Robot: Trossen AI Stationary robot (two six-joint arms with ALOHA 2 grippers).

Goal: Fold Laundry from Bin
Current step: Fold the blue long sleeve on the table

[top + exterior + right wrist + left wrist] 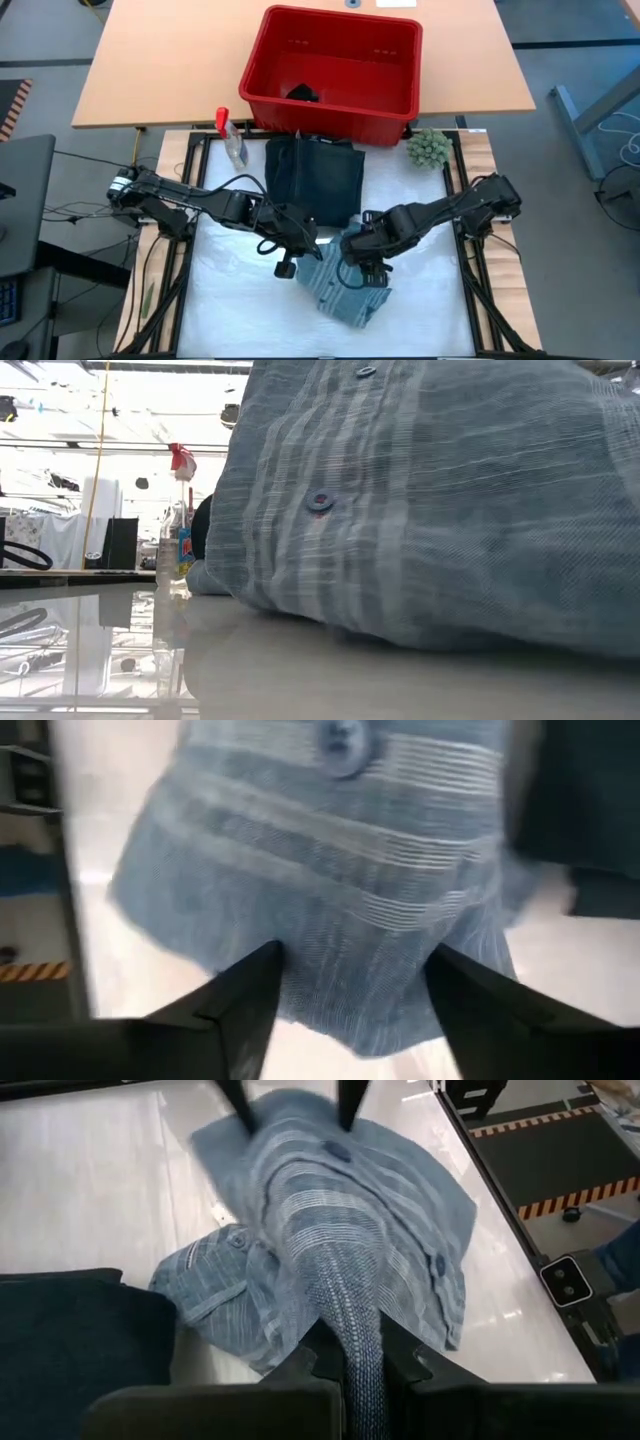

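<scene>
A faded grey-blue striped garment with buttons (pixel 345 292) is held up over the white table near its front edge, and it fills the low view (pixel 450 510). My left gripper (pixel 362 1365) is shut on it, reaching in from the left (pixel 306 250). My right gripper (pixel 355 985) stands open just above the same garment (pixel 358 268), one finger to each side of a striped fold. A dark garment (pixel 315 175) lies folded flat behind them. The red bin (pixel 335 70) stands at the far edge with a black piece (pixel 302 93) inside. My left gripper pinches a gathered ridge of the garment (pixel 352 1315) between its two fingers, slanting down from the table's left. The cloth is drawn into a taut ridge up to the fingers. The rest of it (pixel 400 1210) hangs down towards the table. My right gripper hangs over the cloth; whether its fingertips (pixel 250 995) touch it I cannot tell.
A clear spray bottle with a red top (pixel 232 140) stands left of the dark garment. A fuzzy green ball (pixel 428 148) sits at the bin's right corner. Black frame rails (pixel 470 260) run along both table sides. Bare white table (pixel 230 300) lies near left.
</scene>
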